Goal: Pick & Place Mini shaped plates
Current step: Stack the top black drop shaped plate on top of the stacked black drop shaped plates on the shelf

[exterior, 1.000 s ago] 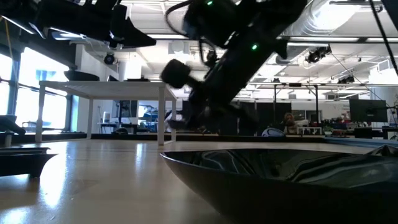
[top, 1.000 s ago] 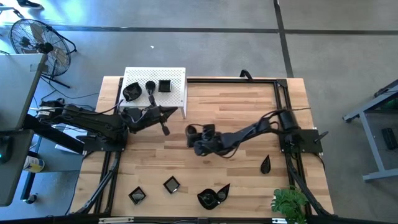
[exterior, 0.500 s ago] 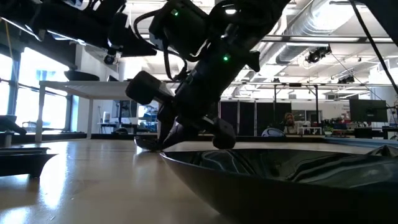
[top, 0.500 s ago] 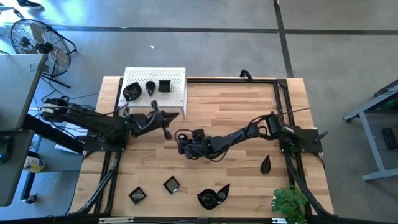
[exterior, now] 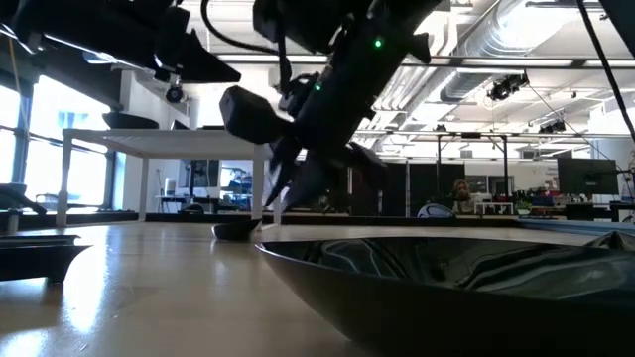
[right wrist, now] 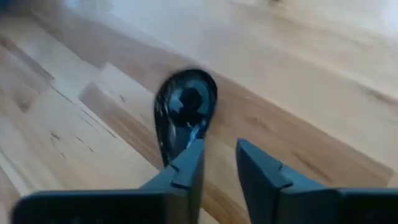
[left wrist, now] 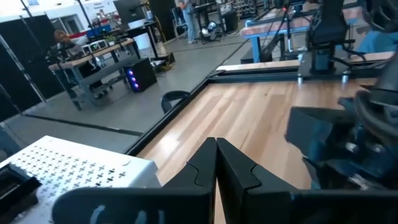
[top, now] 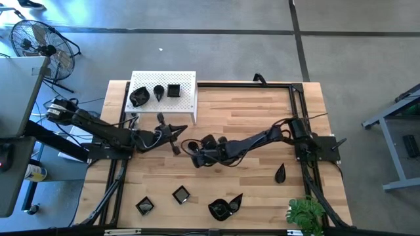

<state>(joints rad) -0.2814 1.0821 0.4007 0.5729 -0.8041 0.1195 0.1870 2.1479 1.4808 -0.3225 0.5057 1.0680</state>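
Lying flat on the wooden table near its middle, a small glossy black teardrop plate, seen in the right wrist view just beyond the fingertips, apart from them. Hovering right over it, the right gripper, jaws parted with a clear gap and nothing between them; visible in the low view too, hanging above a dark dish edge on the tabletop. Just beside, toward the white stand, the left gripper, fingers pressed tight together and empty. On the white perforated stand at the far left corner: three black plates, a wavy round one, a teardrop one and a square one. Along the near edge: two square plates and a leaf-shaped plate; off to the right, another teardrop plate. At the near right corner, a green plant.
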